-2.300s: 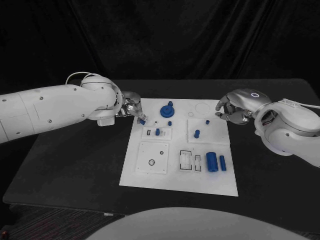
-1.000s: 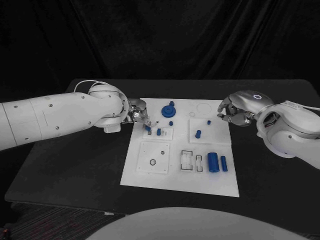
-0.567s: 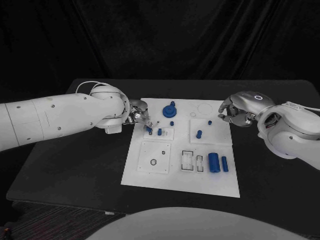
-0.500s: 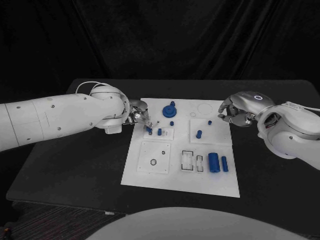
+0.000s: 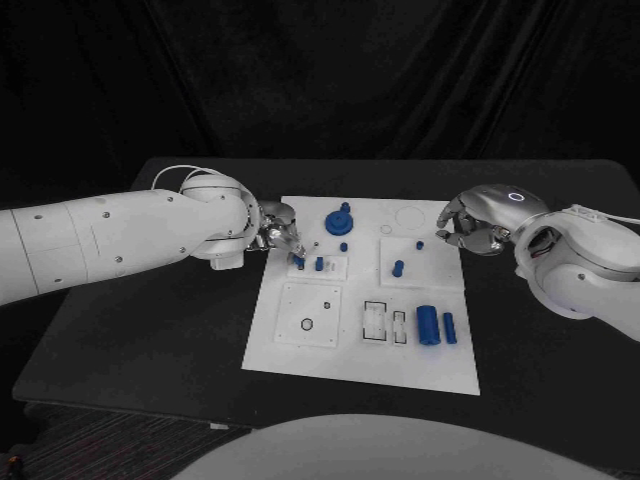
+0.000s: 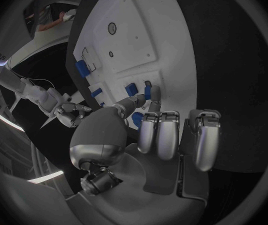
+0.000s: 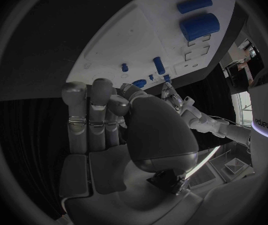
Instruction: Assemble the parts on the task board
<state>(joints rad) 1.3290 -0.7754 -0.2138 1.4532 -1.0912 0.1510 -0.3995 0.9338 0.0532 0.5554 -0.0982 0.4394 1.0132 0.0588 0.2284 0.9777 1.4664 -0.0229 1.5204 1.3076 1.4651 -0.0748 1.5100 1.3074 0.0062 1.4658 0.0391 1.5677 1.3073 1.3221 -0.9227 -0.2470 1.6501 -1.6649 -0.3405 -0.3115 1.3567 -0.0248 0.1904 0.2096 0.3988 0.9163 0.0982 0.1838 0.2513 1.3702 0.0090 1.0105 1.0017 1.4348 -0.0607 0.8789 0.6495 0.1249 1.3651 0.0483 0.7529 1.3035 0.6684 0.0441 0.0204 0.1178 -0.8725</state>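
Pinching a small blue peg [image 6: 148, 92], left hand [image 5: 273, 232] partly hiding it; right hand's [image 5: 464, 228] fingers curled together.

The left hand [image 5: 276, 232] has moved in over the task board [image 5: 335, 340], carrying a small blue part [image 5: 297, 262] toward 5 o'clock.
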